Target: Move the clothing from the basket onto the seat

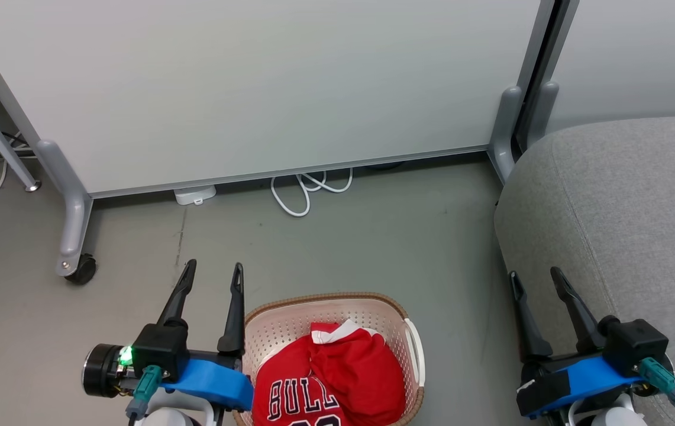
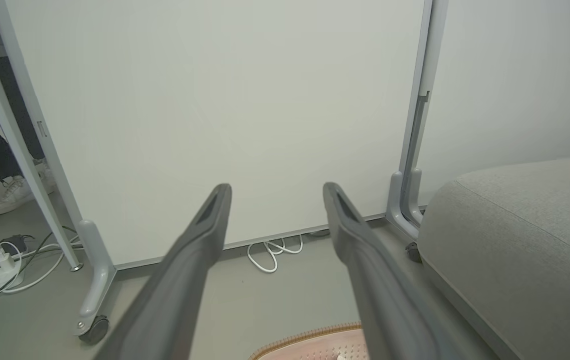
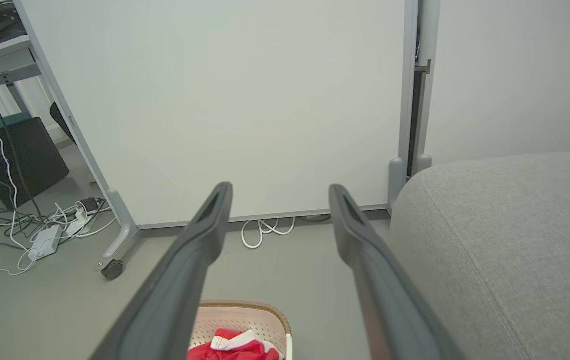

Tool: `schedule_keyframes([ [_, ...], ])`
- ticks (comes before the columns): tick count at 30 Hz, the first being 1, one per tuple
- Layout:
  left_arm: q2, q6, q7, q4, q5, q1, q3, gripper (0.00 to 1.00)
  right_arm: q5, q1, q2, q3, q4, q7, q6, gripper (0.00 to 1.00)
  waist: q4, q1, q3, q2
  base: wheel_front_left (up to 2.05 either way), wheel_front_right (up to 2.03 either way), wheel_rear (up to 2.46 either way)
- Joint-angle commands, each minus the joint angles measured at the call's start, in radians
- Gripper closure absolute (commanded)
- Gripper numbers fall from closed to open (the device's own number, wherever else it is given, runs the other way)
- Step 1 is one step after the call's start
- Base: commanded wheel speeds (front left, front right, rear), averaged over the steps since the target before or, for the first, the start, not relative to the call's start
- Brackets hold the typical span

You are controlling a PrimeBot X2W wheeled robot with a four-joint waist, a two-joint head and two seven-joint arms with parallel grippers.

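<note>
The red clothing [image 1: 328,378] with white trim and black-and-white lettering lies bunched in the cream basket [image 1: 290,319] on the floor, at the bottom middle of the head view. The grey seat [image 1: 627,213] fills the right side. My left gripper [image 1: 212,269] stands open just left of the basket's rim, with nothing between its fingers. My right gripper [image 1: 535,275] is open too, at the seat's front edge, to the right of the basket. In the right wrist view, the clothing [image 3: 235,347] and the basket [image 3: 245,312] show low between the fingers, with the seat [image 3: 514,240] at right.
A white partition panel [image 1: 254,83] on wheeled grey feet [image 1: 74,236] stands behind the basket. White cable [image 1: 307,189] loops under it. More cables and a power strip [image 3: 45,240] lie at far left. A person's shoe [image 2: 12,195] shows beyond the panel's leg.
</note>
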Motion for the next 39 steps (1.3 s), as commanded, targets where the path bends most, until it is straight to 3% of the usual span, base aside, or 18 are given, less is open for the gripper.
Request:
schedule_keyframes([
  [1, 0.001, -0.007, -0.009, 0.003, 0.015, -0.015, -0.002, 0.0, -0.022, -0.011, -0.006, 0.003, 0.0, -0.01, 0.002, 0.0, 0.001, 0.0, 0.0, 0.0, 0.0, 0.0, 0.0],
  [28, 0.0, -0.036, -0.018, 0.09, -0.008, -0.037, -0.002, 0.0, -0.048, -0.015, -0.006, -0.002, 0.025, -0.017, 0.001, 0.0, -0.002, 0.0, 0.005, 0.0, 0.0, 0.0, 0.0],
  [39, 0.032, -0.071, -0.018, 0.18, 0.035, -0.193, -0.044, 0.0, -0.046, -0.074, -0.005, 0.01, 0.005, -0.017, 0.001, 0.0, -0.051, 0.0, 0.121, 0.0, 0.0, 0.0, 0.0],
])
